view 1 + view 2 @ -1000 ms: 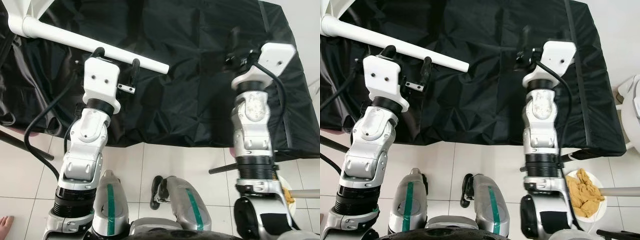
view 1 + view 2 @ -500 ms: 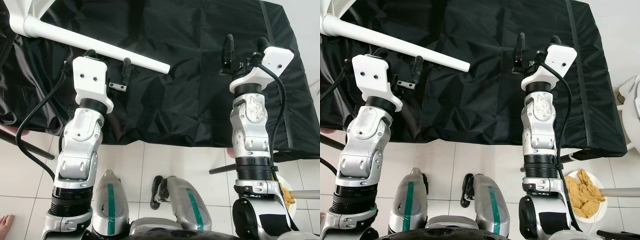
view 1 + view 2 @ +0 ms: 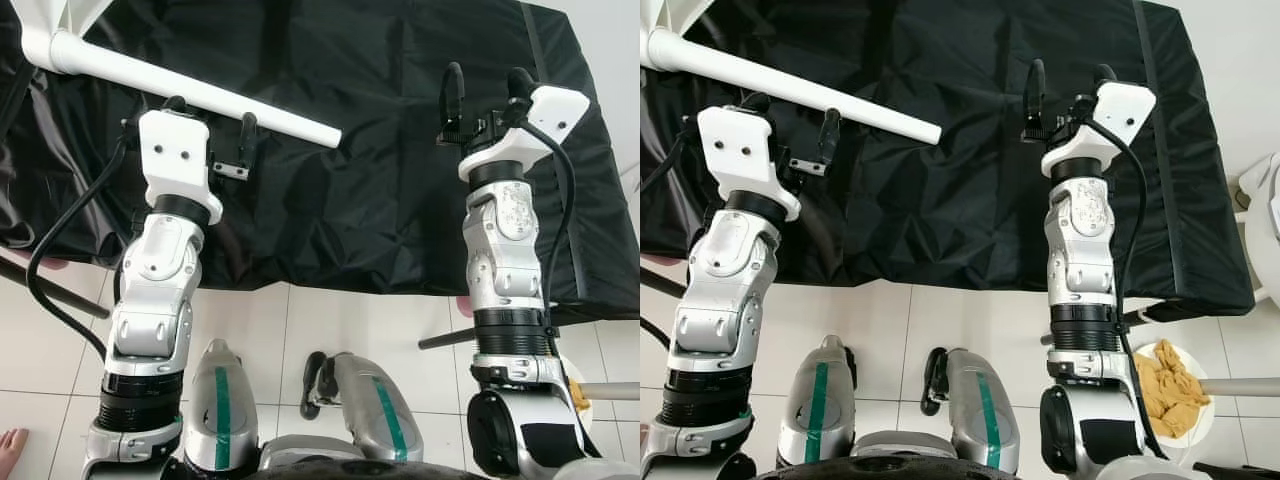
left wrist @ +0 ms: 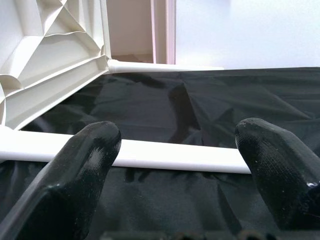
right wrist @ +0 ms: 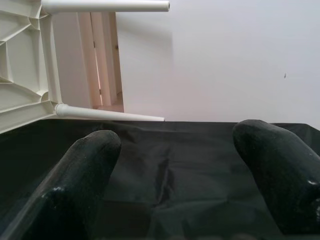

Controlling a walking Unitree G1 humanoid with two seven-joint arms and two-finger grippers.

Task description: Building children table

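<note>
Retreat marks this moment: left gripper (image 3: 208,128) has slid toward nine o'clock, fingers spread wide and empty just short of the white table leg (image 3: 200,92); right gripper (image 3: 485,92), equally wide, hovers over black cloth (image 3: 380,180).

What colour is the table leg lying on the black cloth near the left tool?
White. The table leg shows best in the left eye view.

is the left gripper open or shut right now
Open. The left gripper has its two black fingers spread wide apart, with the white table leg lying across the gap beyond them, not clamped.
</note>
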